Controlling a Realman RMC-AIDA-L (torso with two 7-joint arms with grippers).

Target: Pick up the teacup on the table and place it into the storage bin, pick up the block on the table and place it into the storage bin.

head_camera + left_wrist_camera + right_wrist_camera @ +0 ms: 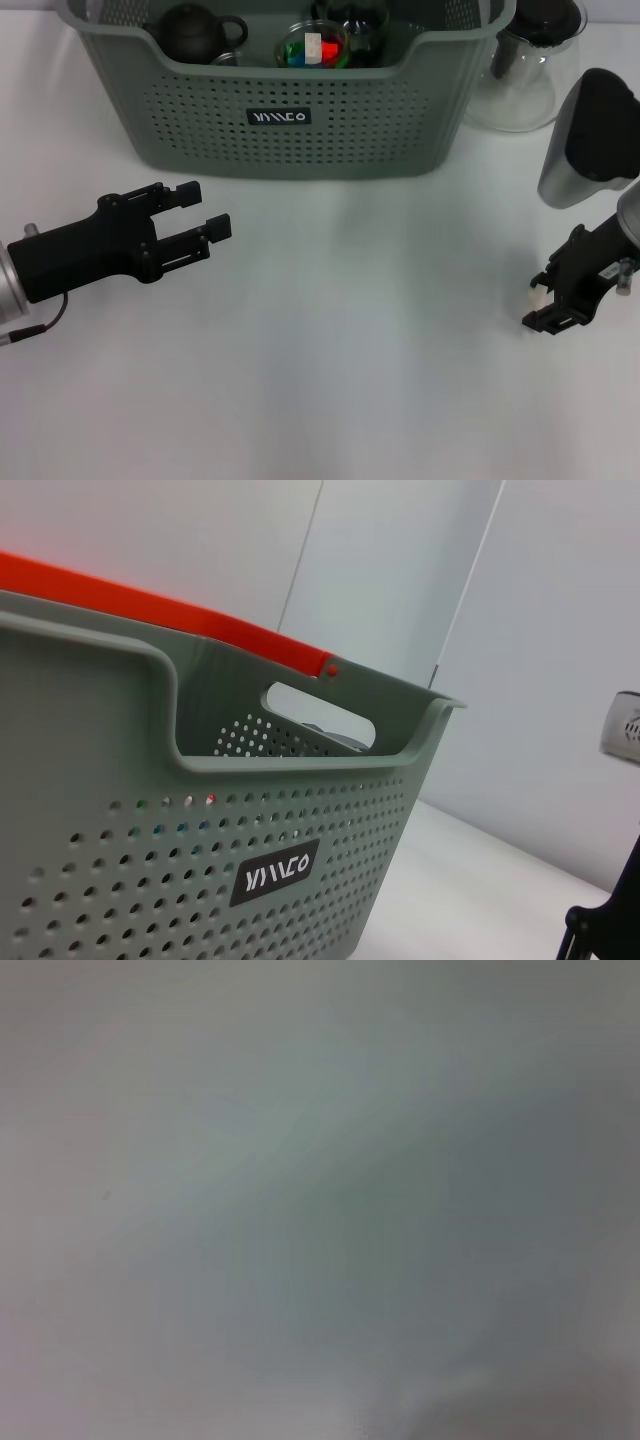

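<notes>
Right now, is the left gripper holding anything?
No: the left gripper is open and empty above the table, short of the bin.

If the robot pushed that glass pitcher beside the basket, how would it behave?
The glass pitcher looks smooth, so fingers may slip. Its flared base suggests sliding rather than tipping, though the black lid adds top weight. Glass is probably fragile against the storage bin.

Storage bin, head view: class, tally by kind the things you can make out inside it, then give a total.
Teapot: 1
Glass cup holding coloured blocks: 1
Dark item behind the cup, kind unclear: 1
Total: 3 in the bin
</notes>
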